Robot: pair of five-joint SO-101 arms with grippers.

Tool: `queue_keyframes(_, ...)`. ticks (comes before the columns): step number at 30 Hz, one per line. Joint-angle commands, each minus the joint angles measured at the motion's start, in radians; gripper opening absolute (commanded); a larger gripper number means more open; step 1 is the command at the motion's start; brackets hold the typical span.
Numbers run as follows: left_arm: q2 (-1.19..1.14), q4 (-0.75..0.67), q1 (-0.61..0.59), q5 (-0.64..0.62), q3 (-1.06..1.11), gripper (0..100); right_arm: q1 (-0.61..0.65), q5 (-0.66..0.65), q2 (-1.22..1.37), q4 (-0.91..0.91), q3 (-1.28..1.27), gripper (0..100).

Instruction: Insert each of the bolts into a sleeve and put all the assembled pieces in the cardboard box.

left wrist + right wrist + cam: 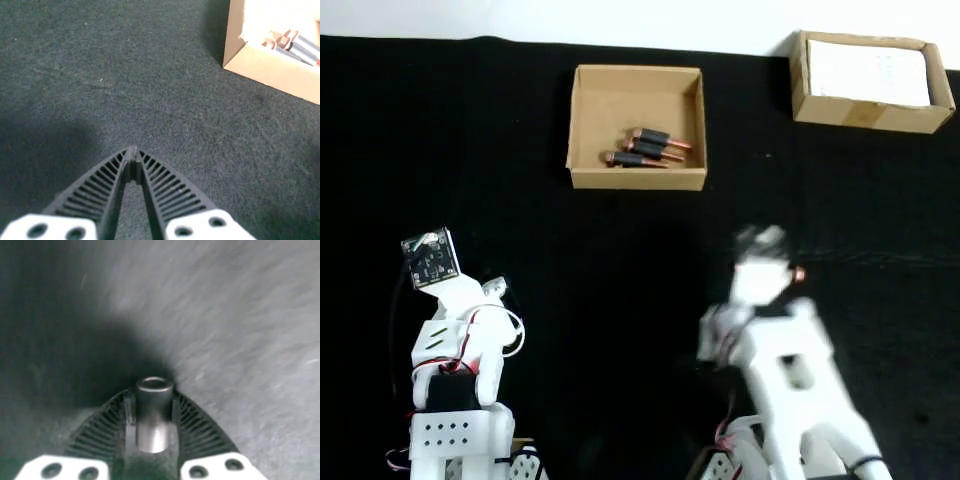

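- A black, felt-like cloth (pixel 520 130) covers the table. Its surface is matte and slightly fuzzy, and up close it shows faint creases and a few pale specks of lint.
- 1 small open box of brown card (pixel 865 112) sits on the cloth at the far right corner, its near wall facing the high camera.
- A white sheet or pad (pixel 868 72) lies inside that box and nearly fills it — the faint marks on it are too small to make out.
- A pale strip (pixel 620 18) runs along the far edge of the high view, beyond the cloth.
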State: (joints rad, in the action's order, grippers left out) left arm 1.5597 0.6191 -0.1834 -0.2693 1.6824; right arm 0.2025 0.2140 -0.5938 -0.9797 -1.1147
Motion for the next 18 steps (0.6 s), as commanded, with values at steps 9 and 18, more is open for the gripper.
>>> queue_keyframes(9,-0.005,-0.014,0.016,0.006,0.021,1,-0.295,-0.018,-0.013,-0.526,0.918,0.7)
queue_keyframes(18,-0.01,0.092,0.05,0.005,-0.045,1,-0.555,-0.023,-0.317,-0.642,1.046,0.7)
